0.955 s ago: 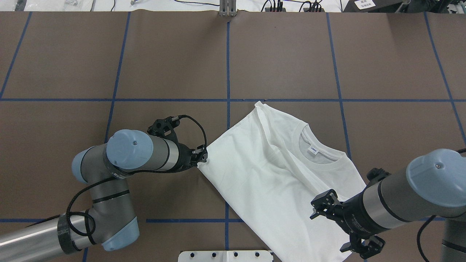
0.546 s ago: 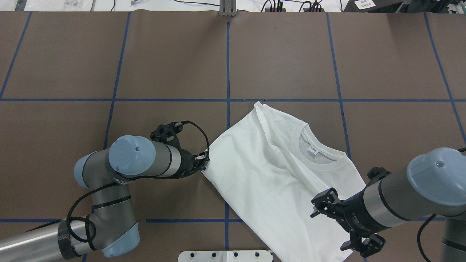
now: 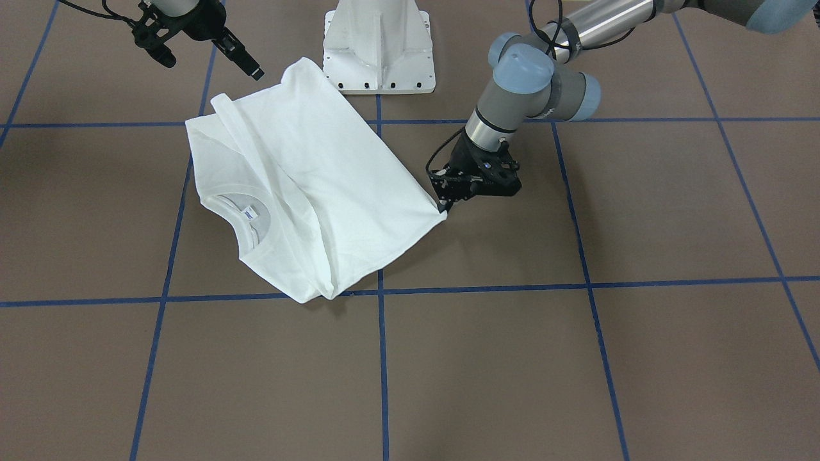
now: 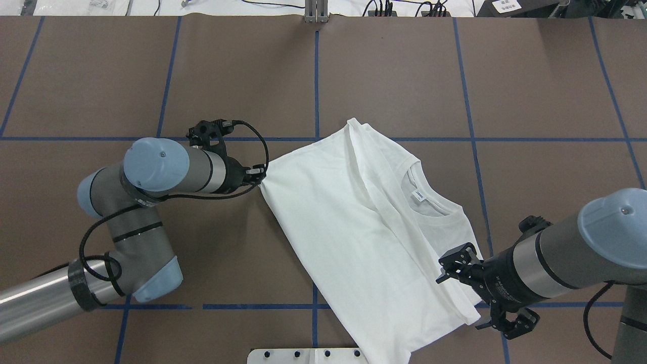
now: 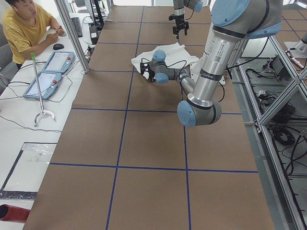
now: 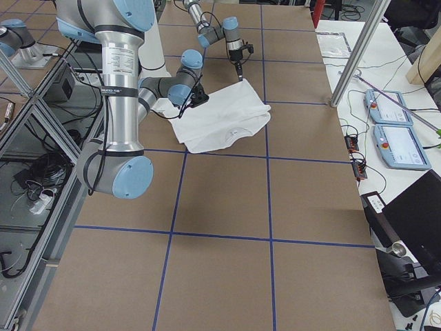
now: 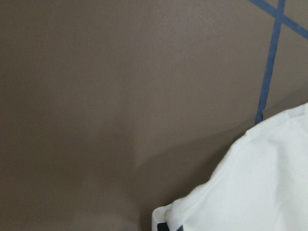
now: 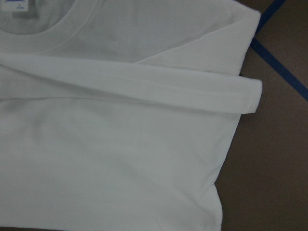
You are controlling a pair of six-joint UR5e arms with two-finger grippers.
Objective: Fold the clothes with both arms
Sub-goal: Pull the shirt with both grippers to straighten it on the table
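Brown matte table [image 4: 404,76], ruled into large squares with blue tape lines [image 4: 317,91]. Along its far edge in the overhead view, a white strip with black cables and plugs. At the robot's side, a white pedestal base [image 3: 378,51] with dark bolt heads along its foot.

On the table, slanted across the centre tape line: a white T-shirt [image 4: 349,227], folded lengthwise, collar up with the neck label [image 4: 418,194] showing, one sleeve laid as a long band down the middle. One corner just beside the pedestal base.

Left arm [image 4: 167,172] low over the brown, with jaws pinched on the shirt's corner at the robot's left. In the left wrist view, a broad stretch of white cloth across the lower right, then brown surface and two crossing tape lines. Right arm [image 4: 556,258] above the shirt's edge on the collar side, with jaws spread wide and holding nothing.

Across from the robot, a white side table [image 5: 19,115] with two light-blue pendants [image 5: 48,72] and a mouse. Seated there, a person [image 5: 24,28] in a yellow shirt. Between that and the brown table, upright aluminium posts [image 5: 72,36]. Behind the arms, aluminium framing with loose cables underneath.
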